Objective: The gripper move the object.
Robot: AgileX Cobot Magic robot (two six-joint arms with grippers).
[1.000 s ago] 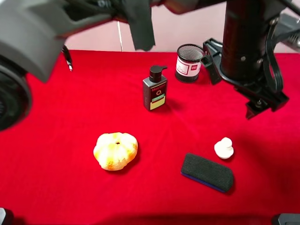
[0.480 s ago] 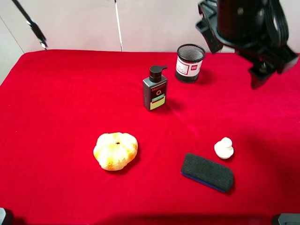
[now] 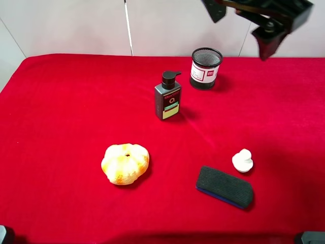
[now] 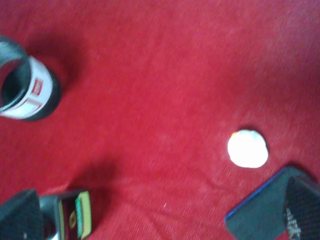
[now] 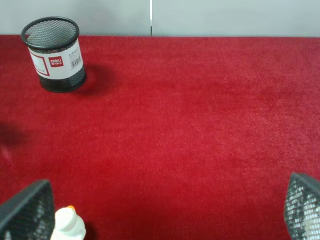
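The duck figurine point(image 5: 67, 224) stands just inside one fingertip of the right gripper point(image 5: 160, 210), whose wide-open, empty jaws make it the nearer arm

Black angular gripper point(image 3: 238, 23); dark mesh-textured fingers point(image 5: 25, 210).

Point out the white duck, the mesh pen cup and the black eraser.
white duck point(image 3: 242, 160), exterior high view, on its body
mesh pen cup point(image 3: 205, 68), exterior high view, on its white label
black eraser point(image 3: 224, 186), exterior high view, on its top face
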